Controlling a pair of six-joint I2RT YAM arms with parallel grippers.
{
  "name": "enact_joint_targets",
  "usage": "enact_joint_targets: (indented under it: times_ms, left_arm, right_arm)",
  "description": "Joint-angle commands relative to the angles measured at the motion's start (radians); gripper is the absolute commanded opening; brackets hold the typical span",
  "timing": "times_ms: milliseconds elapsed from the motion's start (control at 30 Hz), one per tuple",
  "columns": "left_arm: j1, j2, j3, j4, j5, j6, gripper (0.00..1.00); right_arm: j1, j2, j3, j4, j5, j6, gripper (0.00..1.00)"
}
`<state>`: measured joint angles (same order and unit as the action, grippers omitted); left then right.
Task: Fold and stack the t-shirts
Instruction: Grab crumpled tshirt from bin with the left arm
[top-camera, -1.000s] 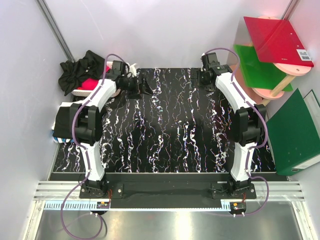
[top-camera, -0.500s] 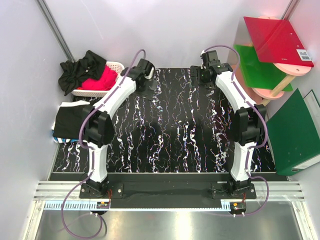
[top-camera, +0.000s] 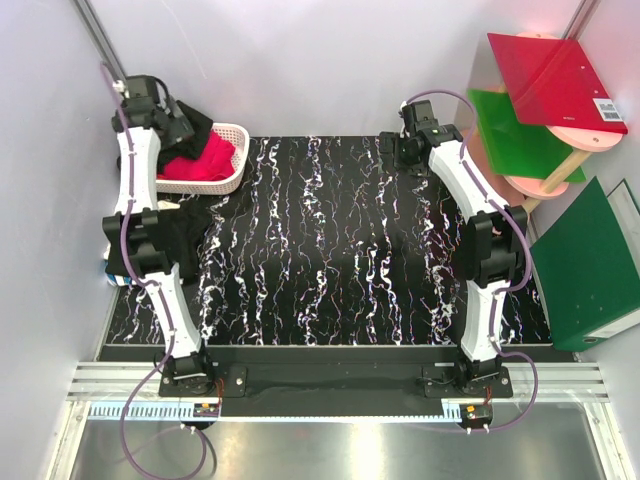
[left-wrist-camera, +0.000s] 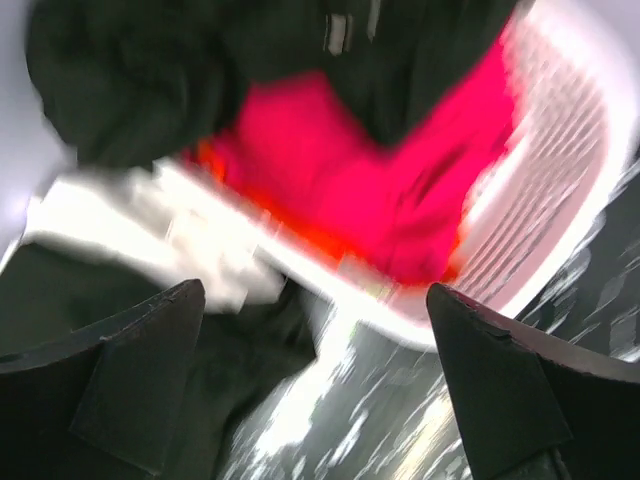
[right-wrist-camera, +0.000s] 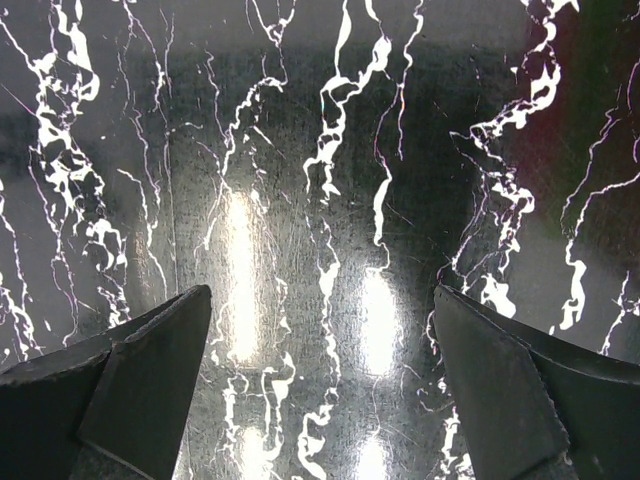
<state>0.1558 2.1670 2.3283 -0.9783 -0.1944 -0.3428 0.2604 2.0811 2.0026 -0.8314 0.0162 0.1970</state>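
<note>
**Back to the basket for the next shirt**

Swung the left gripper (left-wrist-camera: 312, 295) within half a second from the upper middle of the table (top-camera: 330, 260) to the upper left corner of the overhead frame. Hangs it now above the white basket (top-camera: 240, 150), over the pink garment (top-camera: 210, 155) and the crumpled black t-shirts (top-camera: 195, 118) heaped just behind. Shows its fingers spread wide in the blurred wrist view, with nothing between them. Leaves the folded black stack (top-camera: 188, 228) at the left edge of the table, partly hidden under that arm's elbow. Keeps the right gripper (right-wrist-camera: 322, 290) where it was, at the upper right of the table, hovering over bare marbled surface, likewise wide apart and empty.

Reads as one fold finished and a reach begun for the next shirt. Probably calls for a descent onto the black heap, a pinch of a single layer, and a drag back to the middle. Risks catching the pink cloth, or two shirts at once.
</note>
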Motion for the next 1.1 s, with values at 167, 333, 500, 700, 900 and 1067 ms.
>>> enact_joint_targets:
  times_ms: [167, 333, 500, 700, 900, 1067]
  left_arm:
    - [0.08, 0.135, 0.057, 0.343, 0.231, -0.288, 0.99]
    - [0.114, 0.235, 0.129, 0.366, 0.225, -0.343, 0.99]
    - [0.12, 0.24, 0.12, 0.44, 0.11, -0.306, 0.99]
    - [0.155, 0.284, 0.16, 0.509, 0.111, -0.338, 0.0]
    - [0.165, 0.261, 0.149, 0.517, 0.164, -0.357, 0.0]
    - [0.157, 0.144, 0.054, 0.558, 0.125, -0.309, 0.0]
  right_arm:
    - [0.008, 0.013, 0.055, -0.006, 0.025, -0.028, 1.0]
    - [0.008, 0.017, 0.054, -0.006, 0.037, -0.031, 1.0]
    - [0.005, 0.034, 0.07, -0.015, 0.039, -0.039, 1.0]
    - [0.0, 0.071, 0.123, -0.047, 0.028, -0.05, 1.0]
    - [-0.023, 0.077, 0.131, -0.054, 0.002, -0.045, 1.0]
    - [-0.03, 0.082, 0.133, -0.052, -0.013, -0.039, 1.0]
